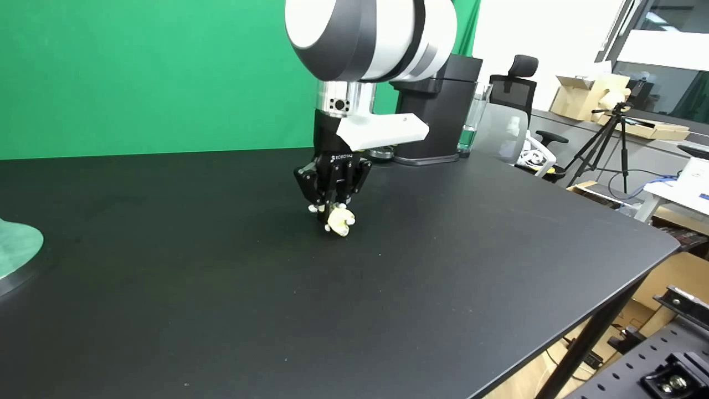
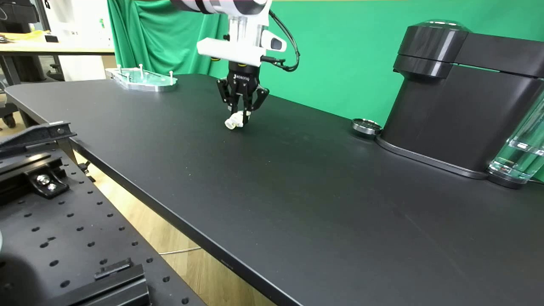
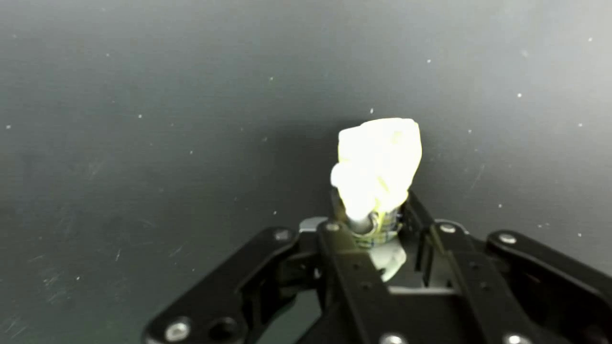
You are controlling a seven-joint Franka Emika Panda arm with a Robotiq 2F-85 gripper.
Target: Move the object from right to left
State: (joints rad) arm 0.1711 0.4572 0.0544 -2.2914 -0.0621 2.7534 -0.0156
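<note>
The object is a small white lumpy figurine with a patterned middle. It shows in both exterior views (image 1: 340, 220) (image 2: 234, 120) and large and overexposed in the wrist view (image 3: 380, 157). My gripper (image 1: 328, 213) points straight down over the black table (image 1: 266, 310). In the wrist view, its fingers (image 3: 375, 210) stand close on both sides of the figurine's patterned middle and look shut on it. The white upper part juts out past the fingertips, and a pale lower part shows between the fingers. I cannot tell whether it touches the table.
A tall black machine (image 2: 446, 106) with a clear tank (image 2: 520, 148) and a small silver dish (image 2: 366, 126) stands by the green backdrop. A pale green plate (image 1: 19, 246) is at a table end; a clear pegged tray (image 2: 142, 80) shows in an exterior view.
</note>
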